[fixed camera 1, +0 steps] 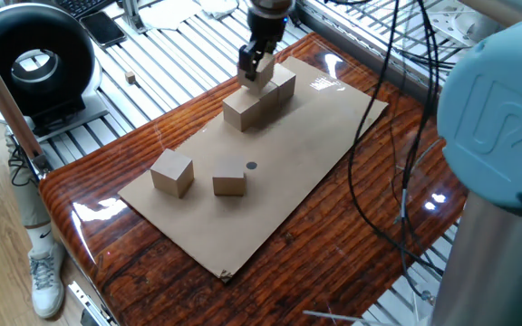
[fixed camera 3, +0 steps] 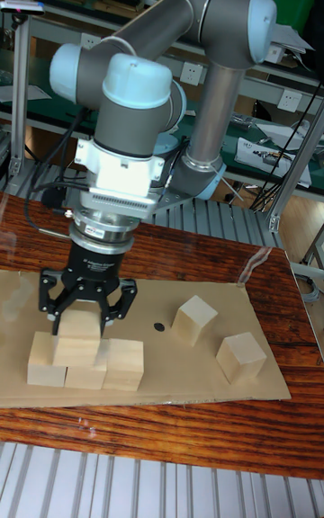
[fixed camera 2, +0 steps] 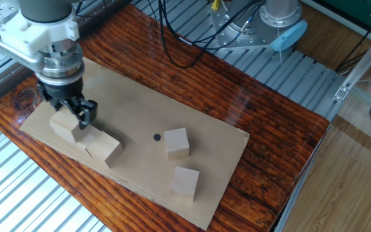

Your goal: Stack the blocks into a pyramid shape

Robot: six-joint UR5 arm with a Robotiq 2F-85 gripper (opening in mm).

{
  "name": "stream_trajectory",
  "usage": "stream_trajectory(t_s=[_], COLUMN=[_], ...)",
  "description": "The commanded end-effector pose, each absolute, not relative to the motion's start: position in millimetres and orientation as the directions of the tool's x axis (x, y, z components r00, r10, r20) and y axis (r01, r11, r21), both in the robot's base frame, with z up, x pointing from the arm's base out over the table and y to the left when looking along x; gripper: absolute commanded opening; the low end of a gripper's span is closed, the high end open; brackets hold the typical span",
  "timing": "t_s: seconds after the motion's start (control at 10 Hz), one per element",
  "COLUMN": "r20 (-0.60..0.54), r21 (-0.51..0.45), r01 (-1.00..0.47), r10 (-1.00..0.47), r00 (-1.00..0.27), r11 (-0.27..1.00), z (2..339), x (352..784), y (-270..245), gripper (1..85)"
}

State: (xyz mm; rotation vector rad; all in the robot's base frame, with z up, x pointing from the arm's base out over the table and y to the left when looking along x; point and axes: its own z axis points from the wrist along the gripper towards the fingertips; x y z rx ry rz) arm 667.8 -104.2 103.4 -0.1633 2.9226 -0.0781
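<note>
Three tan blocks stand in a row on the cardboard, the nearest one (fixed camera 1: 241,110) at its end; the tall fixed view shows the row from the side. My gripper (fixed camera 3: 82,321) is shut on a fourth block (fixed camera 3: 79,336), held right at the top of the row over its left and middle blocks; I cannot tell whether it touches them. The same gripper (fixed camera 1: 255,72) (fixed camera 2: 73,116) hides that block in part in the other views. Two loose blocks (fixed camera 1: 172,172) (fixed camera 1: 229,184) lie apart near the sheet's other end.
A cardboard sheet (fixed camera 1: 315,136) with a black dot (fixed camera 1: 251,166) covers the glossy wooden table (fixed camera 1: 352,244). A black round device (fixed camera 1: 33,63) and a tiny wooden cube (fixed camera 1: 130,79) sit beyond the table. Cables (fixed camera 1: 370,163) hang over the right side.
</note>
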Motion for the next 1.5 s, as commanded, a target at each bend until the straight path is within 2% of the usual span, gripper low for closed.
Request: stream_trajectory(t_s=[0.0, 0.3, 0.9, 1.0, 1.1, 1.3, 1.4], r20=[-0.228, -0.202, -0.155, -0.149, -0.151, -0.151, -0.151], r21=[-0.031, 0.007, -0.008, 0.001, 0.014, 0.009, 0.012], r01=[-0.031, -0.022, -0.076, -0.090, -0.108, -0.126, -0.132], r10=[-0.037, -0.020, -0.077, -0.089, -0.105, -0.123, -0.129], r00=[-0.973, -0.979, -0.985, -0.985, -0.983, -0.981, -0.980], r11=[0.999, 1.000, 0.997, 0.996, 0.994, 0.992, 0.991], z=[97, 95, 92, 91, 91, 91, 91], x=[676, 671, 655, 654, 653, 653, 653], y=[-110, -101, -105, -103, -100, -100, -99], gripper=[0.7, 0.7, 2.0, 8.0, 31.3, 47.3, 52.3])
